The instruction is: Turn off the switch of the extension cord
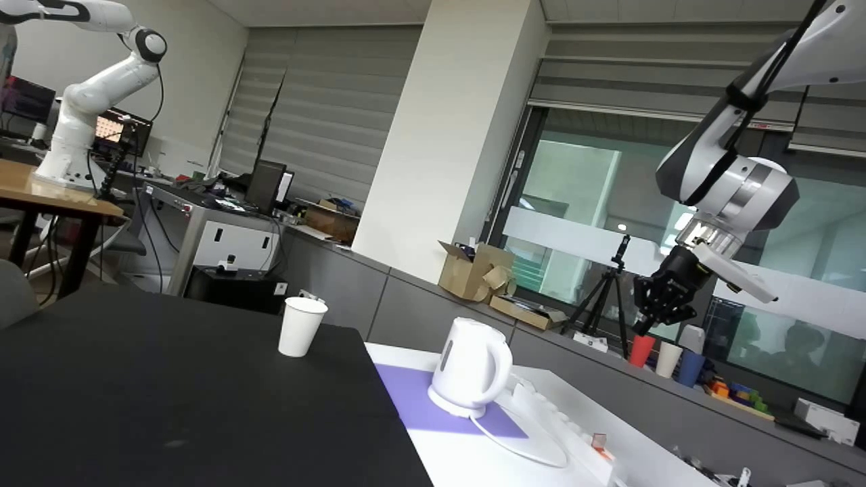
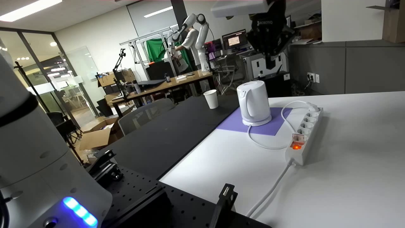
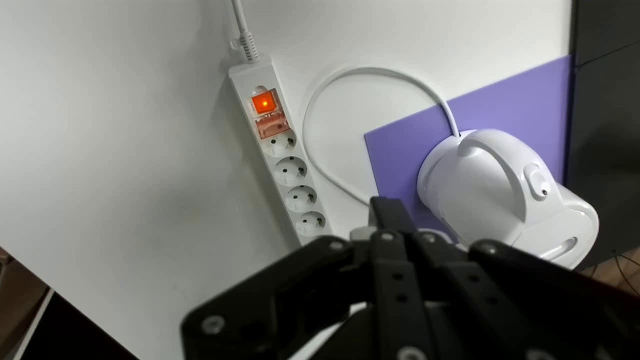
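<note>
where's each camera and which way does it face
An exterior view: low over the black tabletop, facing kettle and windows; arm and gripper at right.
An exterior view: beside the robot base, facing across the white tabletop; base left, gripper top.
Wrist view: on the wrist, looking down at the extension cord; gripper at bottom.
Both exterior views share kettle and paper cup.

Lower end of the extension cord (image 3: 285,152) hidden behind the gripper (image 3: 392,215)
At bottom centre of the wrist view the gripper covers it, blurred and cut by the bottom edge; a white cable (image 3: 240,16) is cut off by the top edge. In an exterior view the arm (image 1: 829,54) is cut off at upper right; in an exterior view the monitor (image 2: 234,40), upper middle, is too small to read.
</note>
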